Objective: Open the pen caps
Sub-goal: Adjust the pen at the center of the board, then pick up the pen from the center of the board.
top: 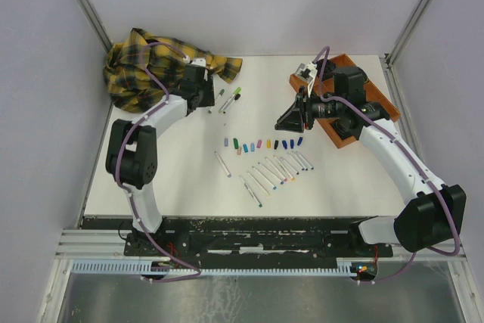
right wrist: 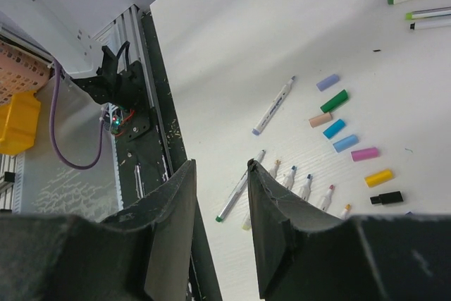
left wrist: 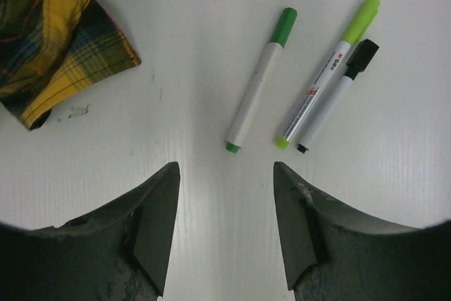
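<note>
Left tool (top: pixel 203 100) is at the far-left part of the worktop (top: pixel 181 179), just beside the plaid cloth (top: pixel 144 69) heaped in the far-left corner. Right tool (top: pixel 284 119) hangs over the far-right part, next to the orange tray (top: pixel 344 59). Top view does not show either tool's gap. The tray sits in the far-right corner, mostly covered by the right arm. A pale item (top: pixel 306 73) shows at its far end; cannot tell what it is. Loose pen caps (top: pixel 261 144) lie in a row across the worktop centre. A fan of uncapped pens (top: pixel 272 172) lies between them and the near edge. Three capped pens (top: pixel 227 98) lie just right of the left tool.

Left wrist: fingers (left wrist: pixel 151 230) apart, nothing between them, bare worktop below. This view separates the three pens: fitted green cap (left wrist: pixel 285 25), fitted lime cap (left wrist: pixel 361 19), fitted black cap (left wrist: pixel 361 56), each on its barrel. The lime and black pens lie side by side, the green one apart. A cloth edge shows at upper left.

Right wrist: fingers (right wrist: pixel 282 230) apart, holding nothing. Loose caps can be told apart here: lavender cap (right wrist: pixel 328 82), green cap (right wrist: pixel 334 101), tan cap (right wrist: pixel 320 120), cyan cap (right wrist: pixel 334 129), light-blue cap (right wrist: pixel 345 143), pink cap (right wrist: pixel 365 154), yellow cap (right wrist: pixel 378 177), loose black cap (right wrist: pixel 387 197). They lie in a loose row, the tan one out of line. Only this view shows a yellow object (right wrist: pixel 17 121) beyond the worktop's near edge.
</note>
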`<action>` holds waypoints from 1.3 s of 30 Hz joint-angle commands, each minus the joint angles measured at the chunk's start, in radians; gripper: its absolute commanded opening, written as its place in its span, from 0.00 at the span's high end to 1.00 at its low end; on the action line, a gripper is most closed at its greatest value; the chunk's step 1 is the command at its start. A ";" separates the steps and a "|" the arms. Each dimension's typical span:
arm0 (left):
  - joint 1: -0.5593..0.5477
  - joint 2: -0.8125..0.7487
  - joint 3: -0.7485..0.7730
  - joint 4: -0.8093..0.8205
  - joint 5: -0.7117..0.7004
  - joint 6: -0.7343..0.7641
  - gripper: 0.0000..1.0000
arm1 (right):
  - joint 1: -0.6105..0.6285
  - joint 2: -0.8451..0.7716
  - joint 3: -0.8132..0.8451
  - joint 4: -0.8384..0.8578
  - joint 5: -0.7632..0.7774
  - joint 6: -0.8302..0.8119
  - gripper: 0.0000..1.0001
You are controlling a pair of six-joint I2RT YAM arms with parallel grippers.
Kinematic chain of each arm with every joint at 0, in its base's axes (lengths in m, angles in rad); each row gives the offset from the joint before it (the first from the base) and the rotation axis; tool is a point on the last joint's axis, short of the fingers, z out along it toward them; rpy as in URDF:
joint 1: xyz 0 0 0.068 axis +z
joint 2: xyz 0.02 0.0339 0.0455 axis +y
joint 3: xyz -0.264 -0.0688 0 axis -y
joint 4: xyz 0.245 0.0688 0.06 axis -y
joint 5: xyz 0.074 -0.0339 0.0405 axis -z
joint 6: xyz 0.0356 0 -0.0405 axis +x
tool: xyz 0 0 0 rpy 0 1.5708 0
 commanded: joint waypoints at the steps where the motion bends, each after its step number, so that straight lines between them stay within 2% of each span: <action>1: 0.002 0.132 0.177 -0.119 0.072 0.174 0.37 | -0.008 -0.025 0.002 0.014 -0.028 -0.032 0.57; 7: 0.021 0.325 0.413 -0.242 0.112 0.219 0.32 | -0.009 0.000 0.006 0.001 -0.035 -0.042 0.57; 11: 0.025 0.426 0.536 -0.326 0.112 0.231 0.32 | -0.011 0.012 0.008 -0.002 -0.035 -0.039 0.57; 19: 0.036 0.493 0.594 -0.361 0.148 0.236 0.53 | -0.013 0.020 0.009 -0.003 -0.042 -0.038 0.57; 29: 0.046 0.516 0.584 -0.366 0.189 0.225 0.68 | -0.015 0.021 0.008 -0.002 -0.047 -0.036 0.57; 36: 0.051 0.484 0.535 -0.358 0.173 0.218 0.90 | -0.015 0.023 0.007 -0.002 -0.055 -0.033 0.56; 39: 0.051 0.398 0.469 -0.315 0.150 0.216 0.97 | -0.015 0.026 0.008 0.000 -0.059 -0.029 0.56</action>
